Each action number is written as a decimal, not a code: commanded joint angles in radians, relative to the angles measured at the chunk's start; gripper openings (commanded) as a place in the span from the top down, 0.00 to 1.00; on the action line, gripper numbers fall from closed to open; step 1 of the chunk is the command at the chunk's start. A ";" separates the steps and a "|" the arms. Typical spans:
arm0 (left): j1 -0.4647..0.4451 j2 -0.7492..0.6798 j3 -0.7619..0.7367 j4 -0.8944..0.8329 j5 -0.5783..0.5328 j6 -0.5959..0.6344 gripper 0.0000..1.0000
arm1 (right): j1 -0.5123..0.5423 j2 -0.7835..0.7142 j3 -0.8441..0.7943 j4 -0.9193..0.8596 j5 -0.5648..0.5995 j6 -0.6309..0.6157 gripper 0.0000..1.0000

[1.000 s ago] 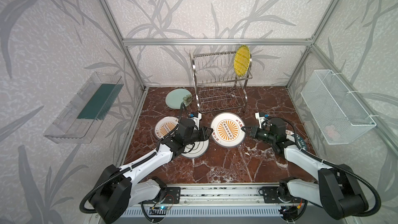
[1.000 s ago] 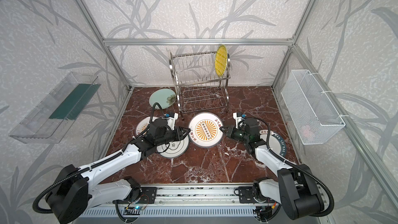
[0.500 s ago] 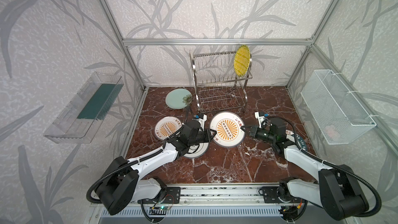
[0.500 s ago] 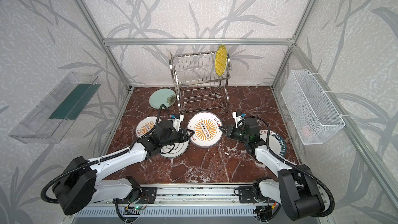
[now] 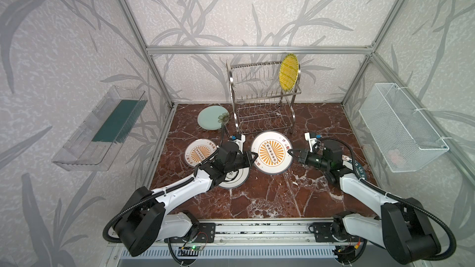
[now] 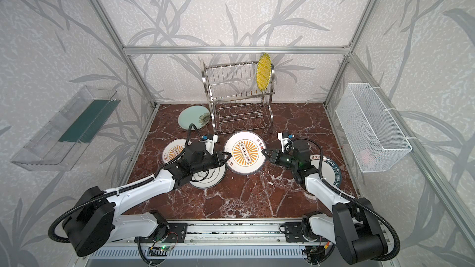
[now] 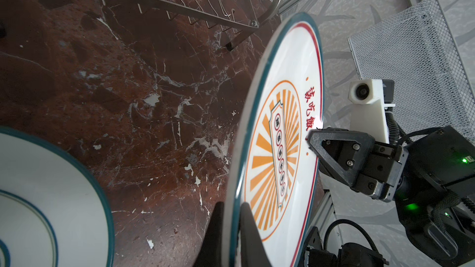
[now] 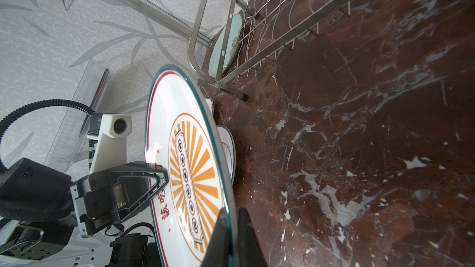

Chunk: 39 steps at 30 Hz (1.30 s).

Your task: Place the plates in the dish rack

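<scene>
Held centre sunburst plate [image 5: 272, 152] by opposite rims: left gripper [image 5: 253, 155] clenched at 9 o'clock, right gripper [image 5: 290, 152] clenched at 3 o'clock (both top views).

The rack [image 5: 230, 83] is shiny polished steel wire, the sunburst plate [image 5: 272, 152] smooth glossy glazed ceramic, the yellow plate [image 5: 289, 75] ribbed, the table [image 5: 282, 196] polished veined marble, the basket [image 5: 401, 129] matt white wire mesh, the tray [image 5: 97, 134] clear smooth plastic, the walls [image 5: 257, 8] rough-textured.

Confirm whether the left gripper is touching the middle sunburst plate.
Touching. In the left wrist view, the left gripper pinches the rim of the middle sunburst plate, one jaw on each face, with no gap showing.
</scene>
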State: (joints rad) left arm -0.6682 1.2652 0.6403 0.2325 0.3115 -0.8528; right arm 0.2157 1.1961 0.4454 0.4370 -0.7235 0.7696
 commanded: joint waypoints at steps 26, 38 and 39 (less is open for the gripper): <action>-0.022 0.100 0.073 0.196 0.172 0.008 1.00 | 0.011 0.011 -0.007 0.208 -0.076 0.074 0.80; -0.028 0.108 0.080 0.184 0.163 0.012 1.00 | 0.014 0.019 -0.019 0.264 -0.094 0.091 0.95; -0.028 0.107 0.081 0.182 0.163 0.014 1.00 | 0.014 0.017 -0.020 0.263 -0.092 0.092 0.98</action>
State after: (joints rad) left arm -0.6617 1.3640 0.6849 0.3828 0.4324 -0.9024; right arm 0.1993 1.2125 0.4232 0.6533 -0.7650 0.8474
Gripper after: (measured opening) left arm 0.049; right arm 0.110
